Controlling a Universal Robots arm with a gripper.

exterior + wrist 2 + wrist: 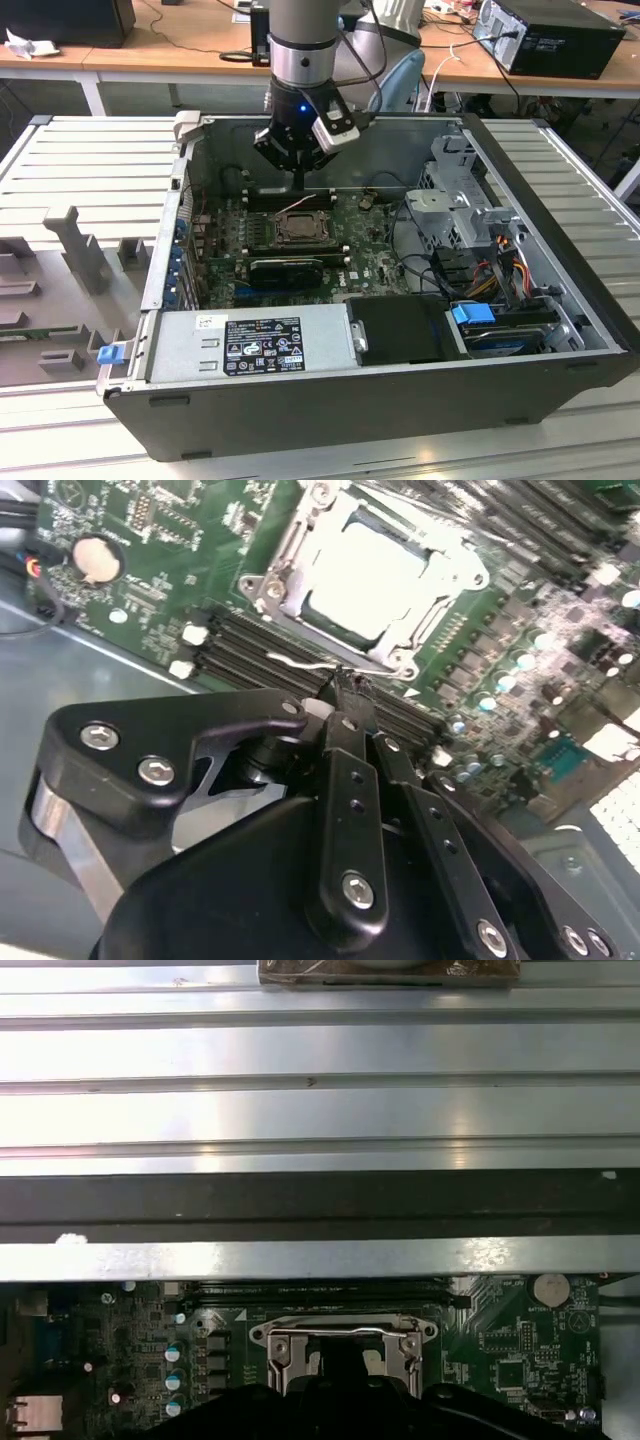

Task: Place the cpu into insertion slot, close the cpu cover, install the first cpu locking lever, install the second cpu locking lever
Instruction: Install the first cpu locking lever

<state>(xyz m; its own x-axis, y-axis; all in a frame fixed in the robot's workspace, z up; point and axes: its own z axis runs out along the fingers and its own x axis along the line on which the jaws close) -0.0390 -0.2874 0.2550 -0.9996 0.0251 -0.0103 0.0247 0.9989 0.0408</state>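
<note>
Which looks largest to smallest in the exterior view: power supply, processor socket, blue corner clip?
Largest: power supply.
Then processor socket.
Smallest: blue corner clip, though it sits nearer the camera.

An electronics lab — cable-strewn wooden benches (pixel 170 58) behind, an opened computer case (pixel 400 395) on a slatted metal table (pixel 95 160).

The gripper (pixel 298 182) hangs inside the open case (pixel 400 410), just above the slot's (pixel 298 229) far edge on the green board (pixel 378 268), near the case's back wall.
</note>
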